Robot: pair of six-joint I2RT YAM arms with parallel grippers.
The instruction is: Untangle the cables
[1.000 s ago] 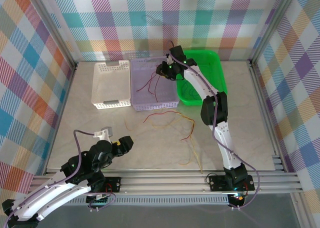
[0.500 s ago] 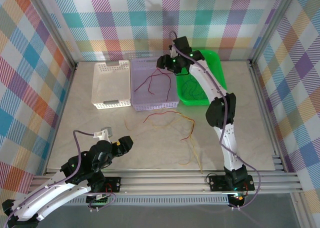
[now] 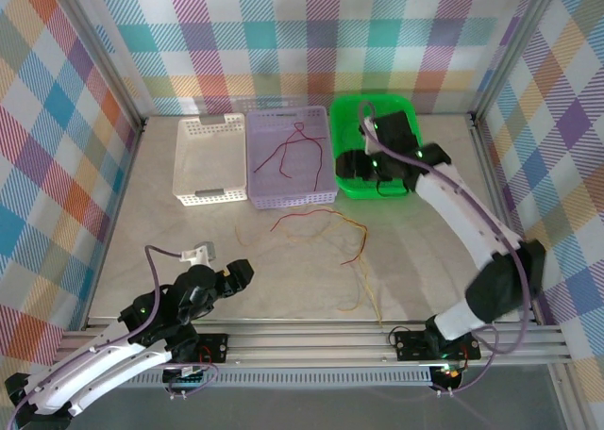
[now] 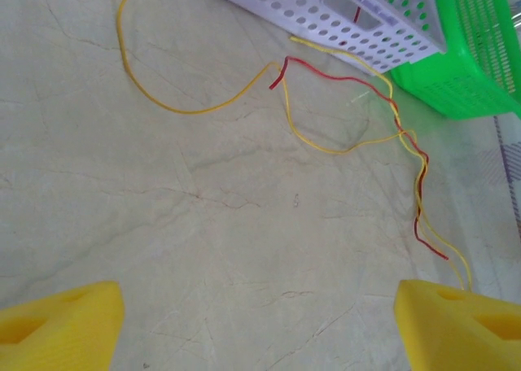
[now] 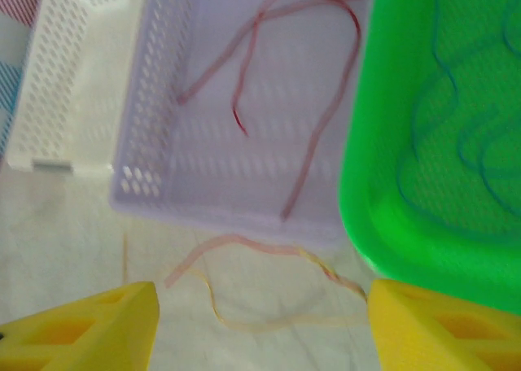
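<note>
Tabletop (image 4: 203, 224): I couldn't separate crossed red-yellow cables (image 4: 397, 121); green basket (image 5: 354, 168) cut off; left gripper (image 4: 260, 306) stood spread, right gripper (image 5: 260, 310) was still opening.

Beige table (image 3: 170, 232): white basket (image 3: 209, 200), lilac basket (image 3: 293, 202), green basket (image 3: 353, 192), loose red/yellow cables (image 4: 187, 111).
</note>
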